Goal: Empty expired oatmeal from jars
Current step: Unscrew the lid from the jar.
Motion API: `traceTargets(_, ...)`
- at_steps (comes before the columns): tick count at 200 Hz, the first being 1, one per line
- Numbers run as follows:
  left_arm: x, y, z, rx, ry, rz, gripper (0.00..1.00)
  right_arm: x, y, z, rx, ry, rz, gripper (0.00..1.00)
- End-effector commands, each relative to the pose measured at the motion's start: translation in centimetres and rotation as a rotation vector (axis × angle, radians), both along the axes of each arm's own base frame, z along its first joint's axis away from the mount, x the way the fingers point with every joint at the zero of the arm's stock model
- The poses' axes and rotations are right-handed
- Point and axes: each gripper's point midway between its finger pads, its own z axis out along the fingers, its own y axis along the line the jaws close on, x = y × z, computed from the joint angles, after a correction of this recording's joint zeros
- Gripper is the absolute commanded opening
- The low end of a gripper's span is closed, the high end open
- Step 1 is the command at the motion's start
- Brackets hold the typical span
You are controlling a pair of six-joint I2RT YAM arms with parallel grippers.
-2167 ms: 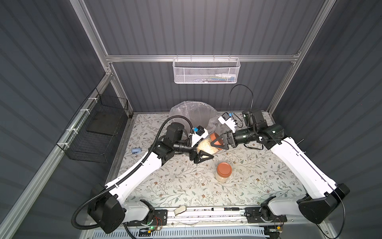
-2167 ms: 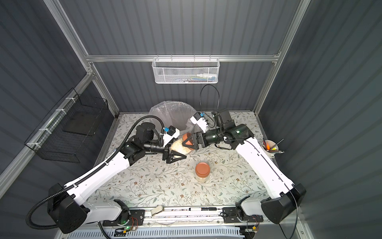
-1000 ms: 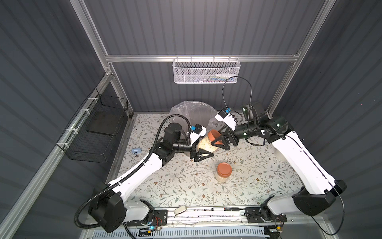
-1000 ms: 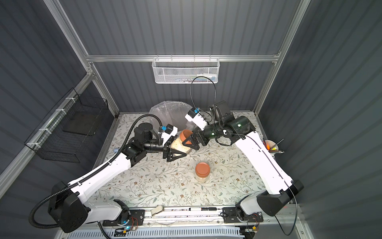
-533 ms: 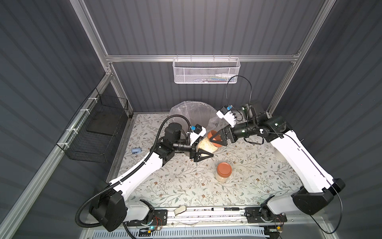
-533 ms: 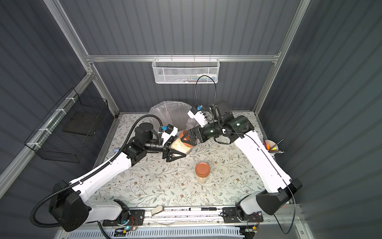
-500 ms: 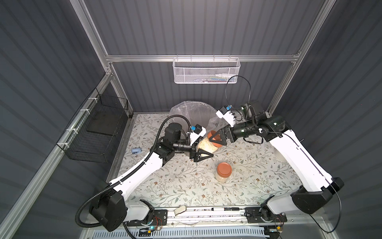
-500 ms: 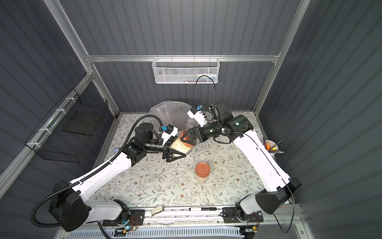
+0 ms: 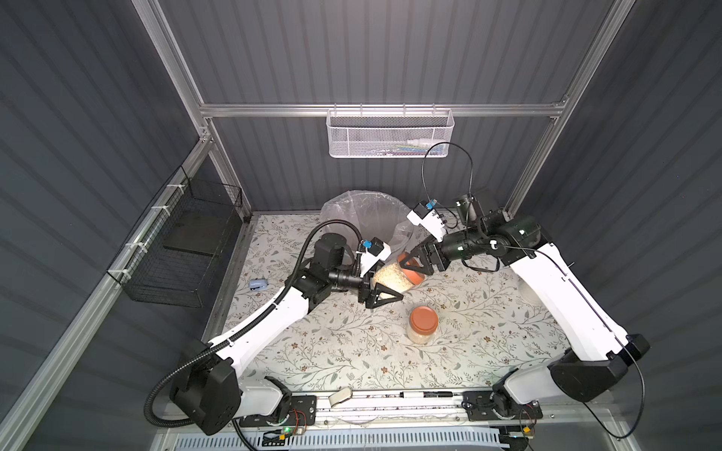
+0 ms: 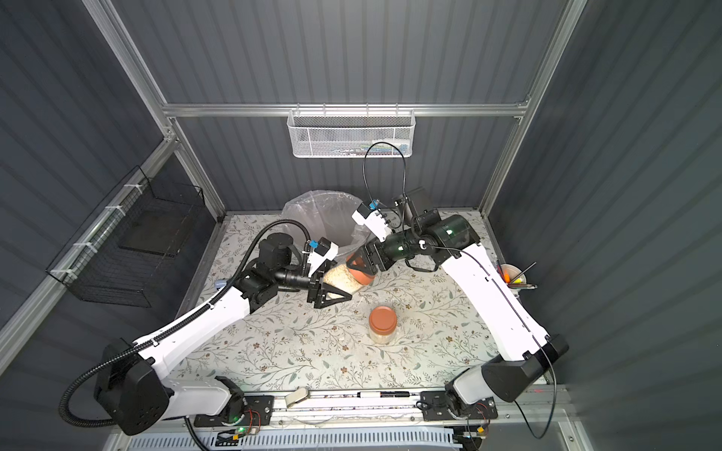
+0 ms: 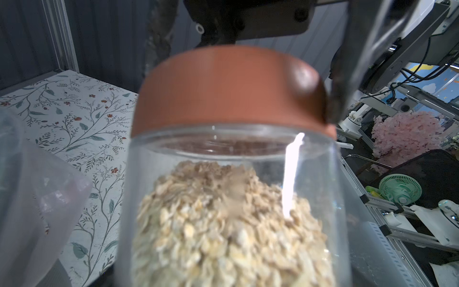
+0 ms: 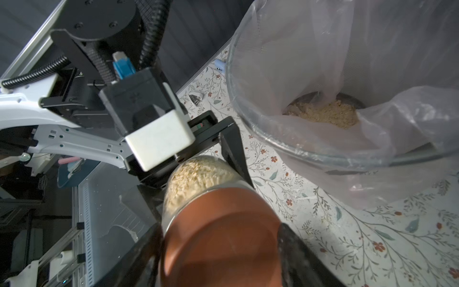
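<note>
while the left end effector (image 9: pixel 388 284) holds a small clear glass oatmeal jar (image 11: pixel 236 198), the right end effector (image 12: pixel 221 251) clamps its terracotta-orange lid (image 11: pixel 228 89).

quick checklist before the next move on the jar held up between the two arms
1. left gripper shut on the held jar's glass body: ok
2. right gripper straddling the lid: ok
3. right gripper's hold on the lid firm: cannot tell
4. lid seated, oatmeal inside: ok
5. bin open, close beside the held jar: ok
6. second jar upright, lidded, apart from both grippers: ok
</note>
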Motion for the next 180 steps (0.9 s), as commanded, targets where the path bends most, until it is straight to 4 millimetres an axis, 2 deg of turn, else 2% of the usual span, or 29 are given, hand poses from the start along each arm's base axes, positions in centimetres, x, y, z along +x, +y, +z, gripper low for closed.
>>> traceTargets(1, -1.3, -0.1, 5.9, -0.153, -0.169, -0.093, 0.0, -0.1, -1.3, -0.4, -0.065, -0.113, 0.04, 0.71)
traceTargets(4, -1.3, -0.1, 6.0, -0.155, -0.171, -0.094, 0.0, 0.0, -1.2, -0.2, -0.058, -0.119, 0.043, 0.72)
traceTargets(14, -1.3, -0.1, 6.2, -0.156, -0.171, -0.094, 0.0, 0.4, -1.0, -0.1, -0.048, -0.117, 0.037, 0.85)
traceTargets(30, -1.4, 0.0, 6.1, -0.153, -0.18, -0.088, 0.0, 1.3, -1.0, 0.0, -0.016, -0.073, 0.004, 0.99)
traceTargets(62, -1.3, -0.1, 5.9, -0.161, -0.179, -0.083, 0.0, 2.3, -1.2, 0.6, 0.087, 0.04, -0.081, 0.99)
traceTargets(95, -1.1, -0.2, 5.8, -0.159, -0.182, -0.082, 0.0, 1.8, -1.2, 0.5, 0.116, 0.16, -0.159, 0.99)
traceTargets(110, -0.9, -0.2, 5.7, -0.154, -0.186, -0.076, 0.0, 1.3, -0.9, 0.1, 0.115, 0.206, -0.191, 0.99)
traceTargets(134, -0.9, -0.2, 5.6, -0.151, -0.189, -0.078, 0.0, 1.6, -1.4, -0.9, 0.095, 0.282, -0.297, 0.99)
traceTargets(180, -0.6, -0.3, 5.3, -0.143, -0.194, -0.073, 0.0, 1.4, -2.1, -1.5, 0.082, 0.376, -0.404, 0.99)
